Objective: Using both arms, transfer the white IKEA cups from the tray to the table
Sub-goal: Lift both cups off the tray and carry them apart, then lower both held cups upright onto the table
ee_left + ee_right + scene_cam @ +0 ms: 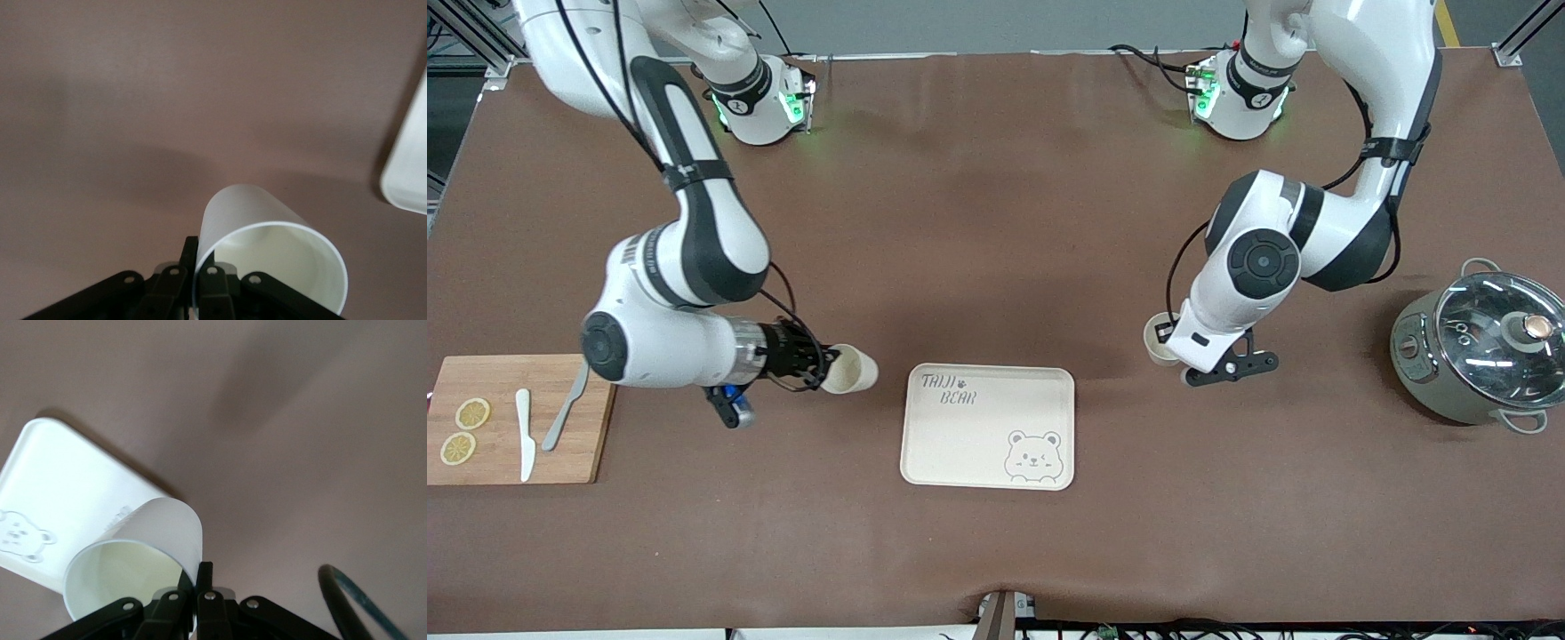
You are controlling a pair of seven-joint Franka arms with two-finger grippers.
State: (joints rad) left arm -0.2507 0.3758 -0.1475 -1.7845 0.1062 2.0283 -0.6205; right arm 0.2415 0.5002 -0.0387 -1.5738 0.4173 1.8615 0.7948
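My right gripper [827, 365] is shut on the rim of a white cup [852, 369] and holds it tilted over the table, just off the bear-printed tray [989, 427] toward the right arm's end. In the right wrist view the gripper [197, 585] pinches the cup's [143, 550] wall, with the tray [60, 480] below. My left gripper [1172, 345] is shut on the rim of the second white cup [1160, 340], over the table off the tray toward the left arm's end. In the left wrist view the gripper [197, 277] pinches this cup's [257, 230] wall; a tray corner [407, 167] shows.
A wooden cutting board [503, 382] with lemon slices [464, 431], a white knife [525, 433] and a grey knife [565, 411] lies at the right arm's end. A grey pot with a glass lid [1489, 347] stands at the left arm's end.
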